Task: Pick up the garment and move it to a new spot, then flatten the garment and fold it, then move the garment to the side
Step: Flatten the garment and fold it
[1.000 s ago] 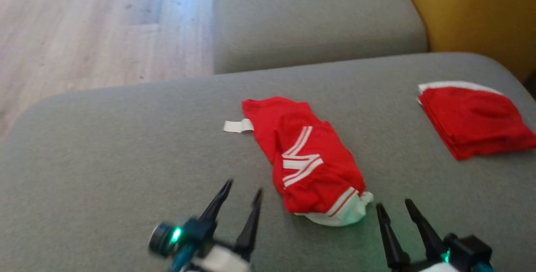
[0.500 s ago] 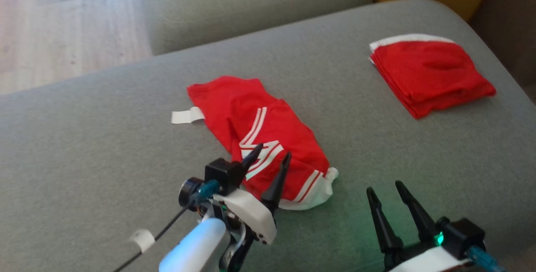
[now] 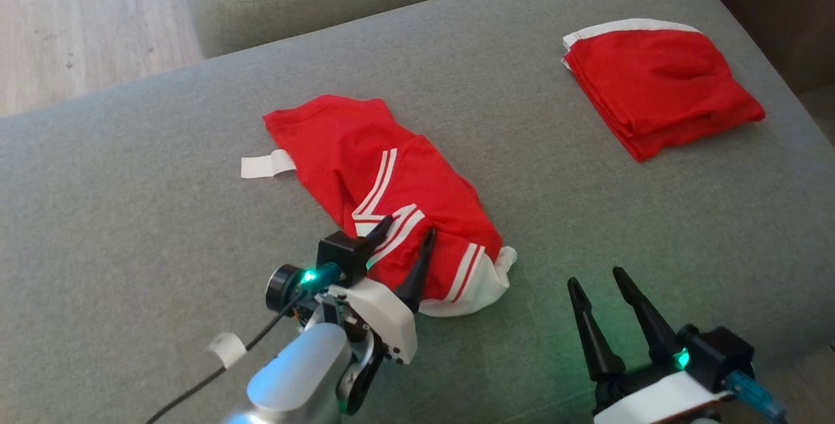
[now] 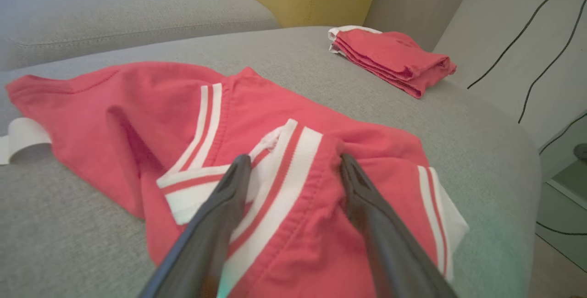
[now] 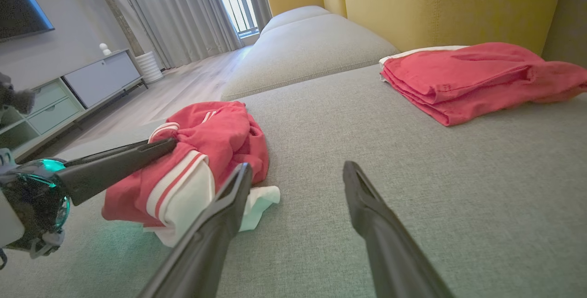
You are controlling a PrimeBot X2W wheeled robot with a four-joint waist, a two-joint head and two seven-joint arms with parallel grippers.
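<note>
Left gripper (image 3: 409, 226) wide open on the red garment (image 3: 385, 196)

The garment lies crumpled in the middle of the grey sofa (image 3: 130, 228). The left gripper's two fingers are spread apart, with the tips down on the white stripes and a striped band between them. It holds nothing. The right gripper (image 3: 595, 276) is wide open too and holds nothing, over the bare sofa near the garment's white end. A folded red pile (image 3: 659, 88) lies well apart, at the far right.

Head cam high over sofa (image 3: 130, 215), left wrist close on garment (image 4: 275, 119), right wrist low alongside, all share folded pile (image 5: 458, 78).
</note>
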